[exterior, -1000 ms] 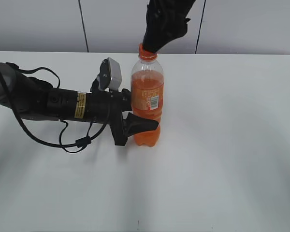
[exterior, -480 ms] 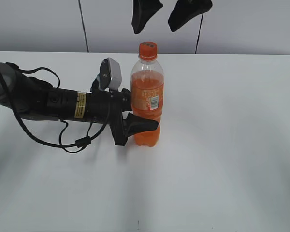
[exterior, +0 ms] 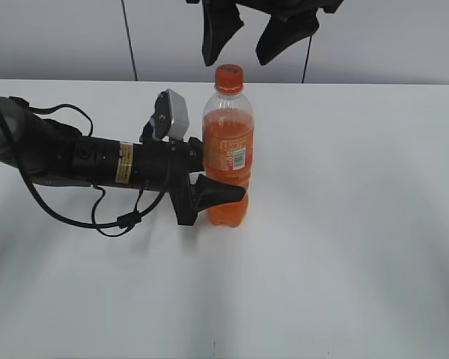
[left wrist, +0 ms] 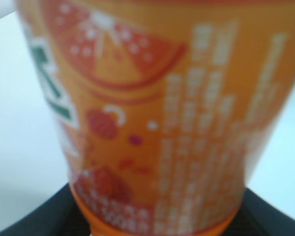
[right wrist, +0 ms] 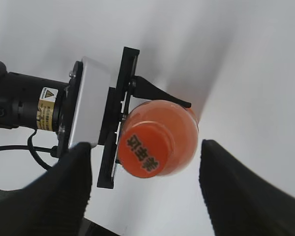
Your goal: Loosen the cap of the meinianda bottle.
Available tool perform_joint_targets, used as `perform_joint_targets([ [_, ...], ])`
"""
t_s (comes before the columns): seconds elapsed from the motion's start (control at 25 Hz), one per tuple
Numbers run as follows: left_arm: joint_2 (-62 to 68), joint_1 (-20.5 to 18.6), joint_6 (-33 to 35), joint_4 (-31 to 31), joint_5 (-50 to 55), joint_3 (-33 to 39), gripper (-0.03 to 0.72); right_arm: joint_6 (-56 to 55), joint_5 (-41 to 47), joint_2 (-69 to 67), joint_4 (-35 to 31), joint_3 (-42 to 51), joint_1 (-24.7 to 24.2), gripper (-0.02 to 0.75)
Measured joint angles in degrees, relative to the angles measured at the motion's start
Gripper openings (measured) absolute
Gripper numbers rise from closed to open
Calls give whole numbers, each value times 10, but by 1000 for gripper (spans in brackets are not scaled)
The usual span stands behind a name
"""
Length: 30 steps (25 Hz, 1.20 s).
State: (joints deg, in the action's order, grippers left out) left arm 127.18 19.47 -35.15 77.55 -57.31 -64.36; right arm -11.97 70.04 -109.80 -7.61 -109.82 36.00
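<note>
The meinianda bottle [exterior: 227,153], a tall clear bottle of orange soda with an orange label, stands upright on the white table. Its label fills the left wrist view [left wrist: 152,113], blurred. My left gripper [exterior: 209,196] is shut on the bottle's lower body, from the left. The orange cap [exterior: 229,77] sits on the neck; the right wrist view shows it from above with dark lettering [right wrist: 143,150]. My right gripper [exterior: 239,46] is open and hangs a little above the cap, one finger on each side of it [right wrist: 143,191], touching nothing.
The left arm [exterior: 75,161] lies low across the left of the white table [exterior: 344,224], with a black cable loop [exterior: 120,221] in front of it. A grey wall [exterior: 60,37] runs behind the table's far edge.
My right gripper was closed around the cap one second ago. It has opened, let go of the cap and lifted clear. The bottle and the left gripper have not moved.
</note>
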Motion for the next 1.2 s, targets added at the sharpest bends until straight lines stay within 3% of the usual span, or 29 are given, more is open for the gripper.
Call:
perform_joint_targets([
  [0.2, 0, 0, 0, 0, 0, 0, 409, 1, 0, -16, -26, 0, 0, 460],
  [0.48, 0, 0, 0, 0, 0, 0, 409, 4, 0, -27, -25, 1, 0, 442],
  [0.72, 0, 0, 0, 0, -1, 0, 409, 9, 1, -27, -19, 1, 0, 276],
  [1.04, 0, 0, 0, 0, 3, 0, 409, 48, 1, -27, -14, 1, 0, 274],
  [1.2, 0, 0, 0, 0, 2, 0, 409, 164, 1, -27, -15, 1, 0, 274],
])
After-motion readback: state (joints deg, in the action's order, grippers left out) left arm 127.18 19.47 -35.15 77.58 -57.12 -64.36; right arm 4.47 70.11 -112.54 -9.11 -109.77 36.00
